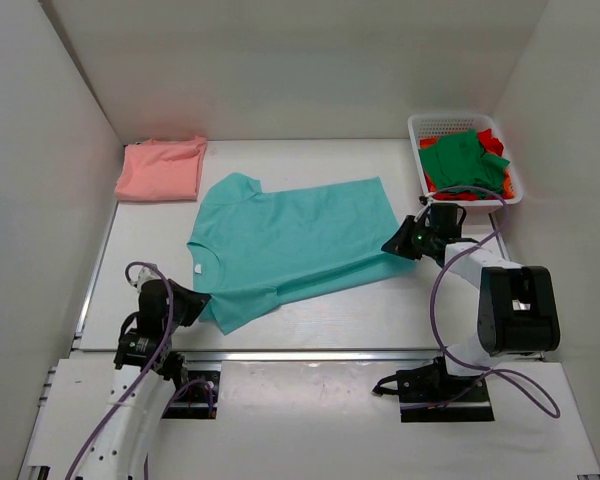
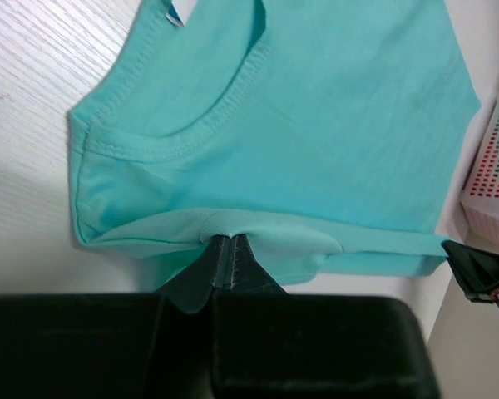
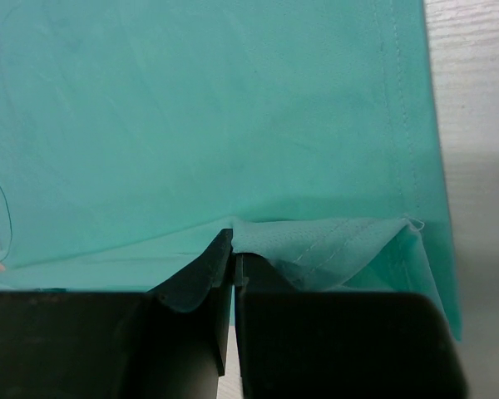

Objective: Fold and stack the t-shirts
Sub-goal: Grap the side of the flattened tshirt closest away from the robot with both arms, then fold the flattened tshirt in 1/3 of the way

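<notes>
A teal t-shirt (image 1: 290,240) lies spread on the tabletop (image 1: 330,310), left of a white basket (image 1: 450,118). The jaws of the left gripper (image 1: 202,297) and right gripper (image 1: 392,245) each pinch its near edge. The writing on its white neck tag (image 1: 198,267) is unreadable.

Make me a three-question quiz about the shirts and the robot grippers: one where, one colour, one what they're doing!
1. Where on the table is the folded pink t-shirt? A) far left corner B) middle C) near right corner
2. What colour is the top t-shirt in the white basket? A) yellow B) pink C) dark green
3. What are the left gripper and right gripper doing? A) hanging open B) shut on the teal t-shirt's near edge C) holding the basket

Answers: 1 A, it lies in that corner. 2 C, green shows on top. 3 B, each wrist view shows teal cloth pinched.
</notes>
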Robot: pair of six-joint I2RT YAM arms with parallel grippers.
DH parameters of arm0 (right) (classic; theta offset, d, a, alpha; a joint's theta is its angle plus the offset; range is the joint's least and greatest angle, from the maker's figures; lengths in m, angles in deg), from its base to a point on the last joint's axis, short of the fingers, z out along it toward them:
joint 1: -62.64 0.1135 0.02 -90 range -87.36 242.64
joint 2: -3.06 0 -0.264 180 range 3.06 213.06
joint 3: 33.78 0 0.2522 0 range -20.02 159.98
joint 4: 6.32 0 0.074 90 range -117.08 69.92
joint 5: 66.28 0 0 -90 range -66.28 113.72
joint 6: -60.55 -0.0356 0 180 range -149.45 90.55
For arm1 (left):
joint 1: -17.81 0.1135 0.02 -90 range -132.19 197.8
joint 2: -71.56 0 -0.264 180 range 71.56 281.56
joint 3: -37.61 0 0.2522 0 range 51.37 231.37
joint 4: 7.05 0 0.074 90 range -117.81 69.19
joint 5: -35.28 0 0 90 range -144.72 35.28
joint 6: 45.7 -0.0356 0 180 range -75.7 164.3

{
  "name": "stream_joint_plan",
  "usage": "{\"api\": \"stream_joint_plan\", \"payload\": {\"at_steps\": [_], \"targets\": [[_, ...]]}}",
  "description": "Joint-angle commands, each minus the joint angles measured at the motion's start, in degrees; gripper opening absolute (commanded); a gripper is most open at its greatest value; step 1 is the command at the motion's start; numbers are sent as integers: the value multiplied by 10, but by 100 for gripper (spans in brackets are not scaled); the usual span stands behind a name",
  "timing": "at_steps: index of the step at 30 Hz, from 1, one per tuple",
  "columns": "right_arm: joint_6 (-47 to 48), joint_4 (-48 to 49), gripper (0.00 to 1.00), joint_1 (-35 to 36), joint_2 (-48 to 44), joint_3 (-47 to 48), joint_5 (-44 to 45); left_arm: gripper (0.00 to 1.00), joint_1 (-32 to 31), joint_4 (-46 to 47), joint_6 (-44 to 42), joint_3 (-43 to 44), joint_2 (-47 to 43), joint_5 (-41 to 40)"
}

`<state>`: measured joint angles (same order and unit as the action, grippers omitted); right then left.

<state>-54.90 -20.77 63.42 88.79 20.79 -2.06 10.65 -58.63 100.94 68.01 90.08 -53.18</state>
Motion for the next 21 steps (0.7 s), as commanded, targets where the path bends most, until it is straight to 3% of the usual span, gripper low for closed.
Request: {"api": "stream_joint_plan", "payload": {"at_steps": [1,6,7,8,9,10,11,13,16,17,21], "targets": [[3,36,1,-2,18,21,3,0,2,50,-2,-20,7,-32],[-1,52,0,-7,44,24,-1,0,2,110,2,-52,25,-38],[-7,56,4,-7,48,29,0,2,0,135,4,-59,27,-43],[-15,60,12,-7,50,30,-1,6,2,162,3,-59,43,-50],[-18,71,18,-7,54,30,-4,18,0,179,3,-59,58,-52],[-27,81,42,-5,51,33,-7,29,-2,202,2,-55,71,-62],[-35,87,52,-7,49,33,-12,32,-2,222,-3,-42,80,-74],[-49,109,57,-20,45,33,-9,34,4,241,-20,-21,107,-92],[-60,121,77,-20,36,30,-2,39,7,253,-37,7,129,-103],[-58,121,99,-17,37,30,2,39,8,254,-40,14,131,-110],[-31,92,99,-17,19,34,25,38,-2,245,-70,31,136,-101]]}}
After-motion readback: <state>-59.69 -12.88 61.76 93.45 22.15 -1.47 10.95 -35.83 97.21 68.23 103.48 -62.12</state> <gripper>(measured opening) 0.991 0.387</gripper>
